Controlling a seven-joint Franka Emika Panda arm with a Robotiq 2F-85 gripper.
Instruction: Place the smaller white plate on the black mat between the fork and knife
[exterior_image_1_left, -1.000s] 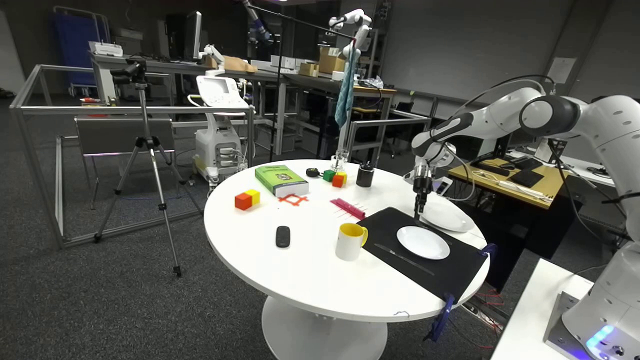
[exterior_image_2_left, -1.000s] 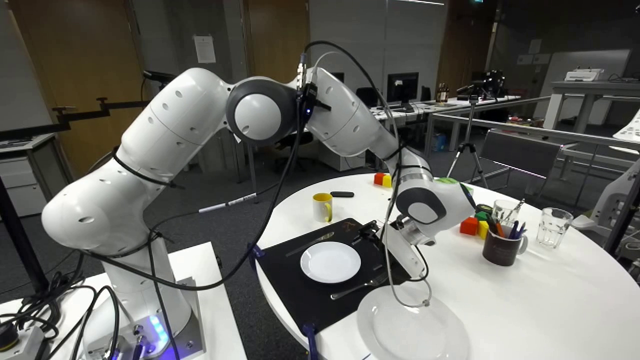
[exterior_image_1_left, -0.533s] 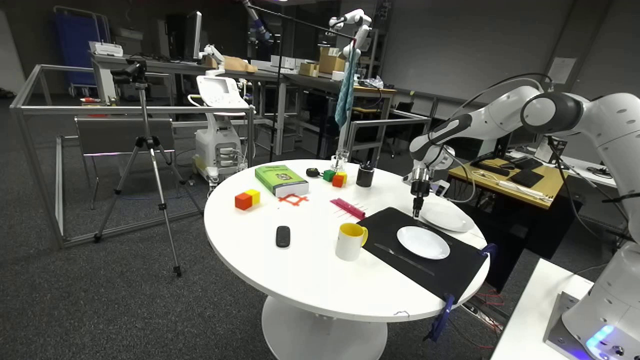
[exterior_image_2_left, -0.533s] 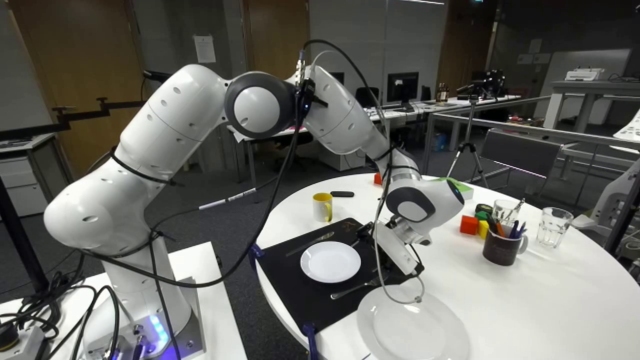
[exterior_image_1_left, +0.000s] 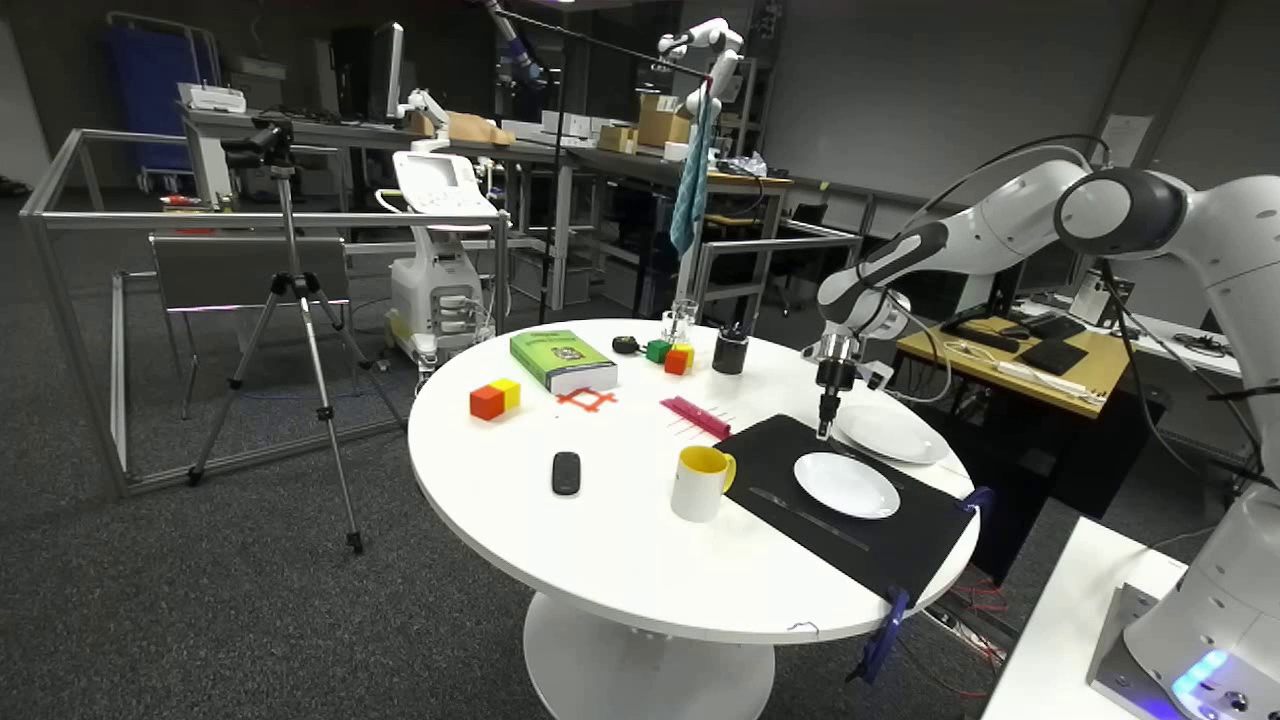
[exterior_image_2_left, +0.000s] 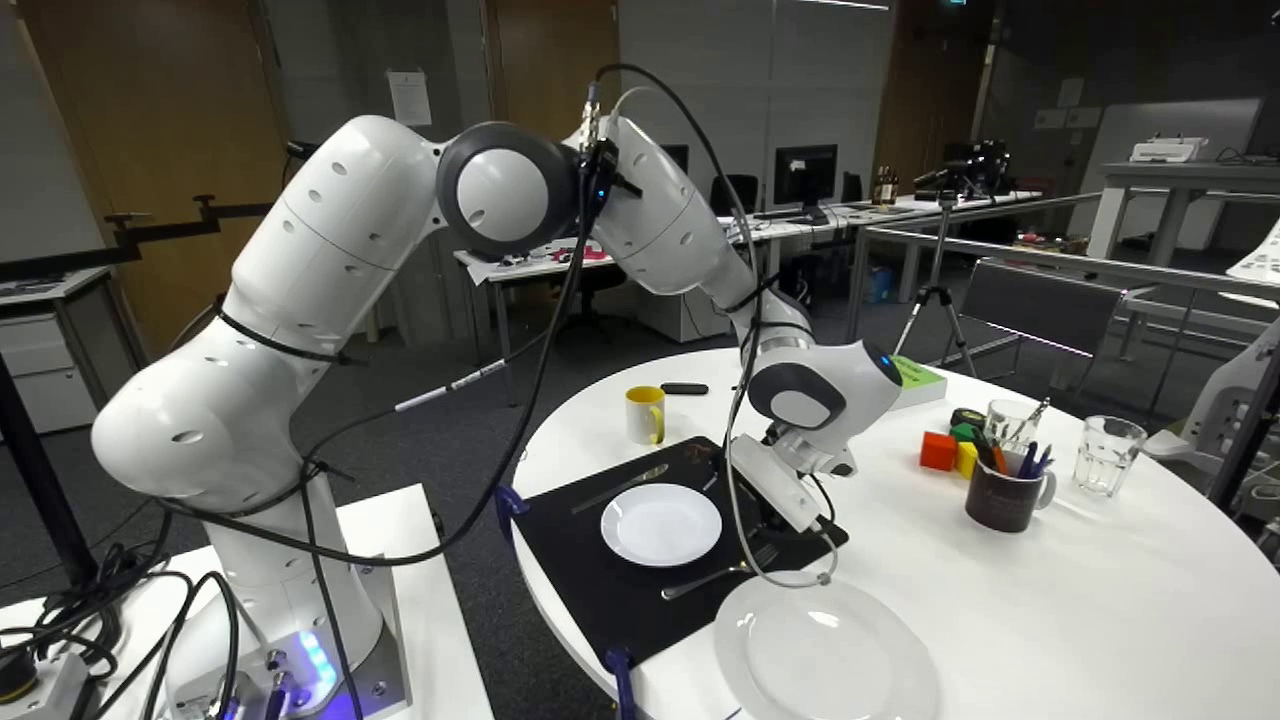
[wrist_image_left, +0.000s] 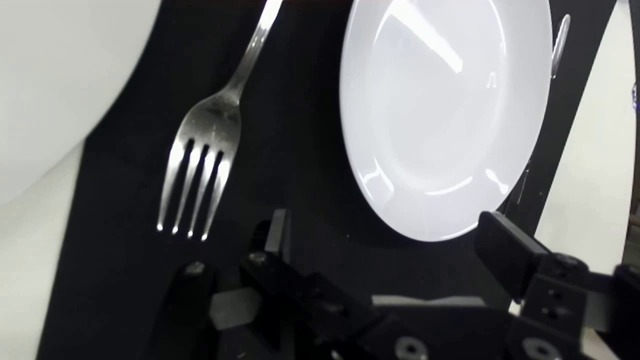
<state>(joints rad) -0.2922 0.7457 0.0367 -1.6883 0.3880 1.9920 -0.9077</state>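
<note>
Pretty much done imo: the smaller white plate (wrist_image_left: 445, 120) sits on the black mat (wrist_image_left: 295, 165), fork (wrist_image_left: 215, 120) left, knife (wrist_image_left: 561, 45) right in the wrist view. The claw (wrist_image_left: 384, 225) is spread apart, gripping nothing; guessing only backing off remains.

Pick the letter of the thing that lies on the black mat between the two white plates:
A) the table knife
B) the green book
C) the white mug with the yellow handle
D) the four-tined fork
D: in the wrist view the four-tined fork lies on the black mat, with the larger white plate to one side and the smaller white plate to the other.
</note>
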